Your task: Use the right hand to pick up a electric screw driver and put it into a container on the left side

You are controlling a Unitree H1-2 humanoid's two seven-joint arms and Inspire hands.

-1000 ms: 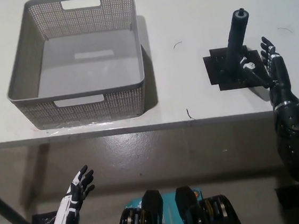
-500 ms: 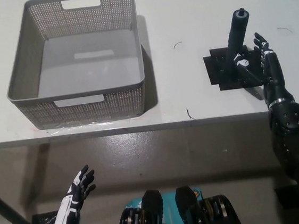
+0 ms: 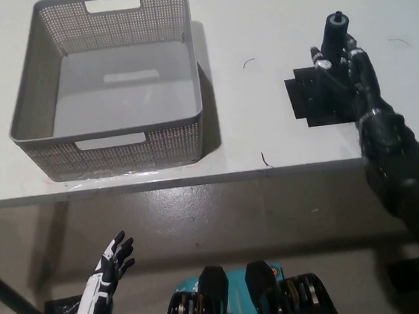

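The electric screwdriver (image 3: 332, 43) stands upright on a black mat (image 3: 316, 101) on the white table (image 3: 255, 17), well to the right of the grey basket (image 3: 109, 130), which is the container the task means and which looks empty. The black right hand (image 3: 351, 67) is at the tool's shaft, on the side away from the basket, with its fingers (image 3: 323, 61) curling around the body below the tip. Black on black hides the contact line, so whether the grip is fully closed cannot be told; it looks like a wrap in progress, not a firm hold.

The step in hand appears to be securing the grasp. To do it well, the hand should close around the thick part of the shaft, not near the narrow top, so the tool does not pivot when lifted. It should rise straight off the mat before any sideways travel, since a drag could tip it or pull the mat along. The carry toward the basket needs height enough to pass its near rim.

The white left hand (image 3: 109, 269) rests open, fingers spread, below the table edge, beneath the basket's near left corner.
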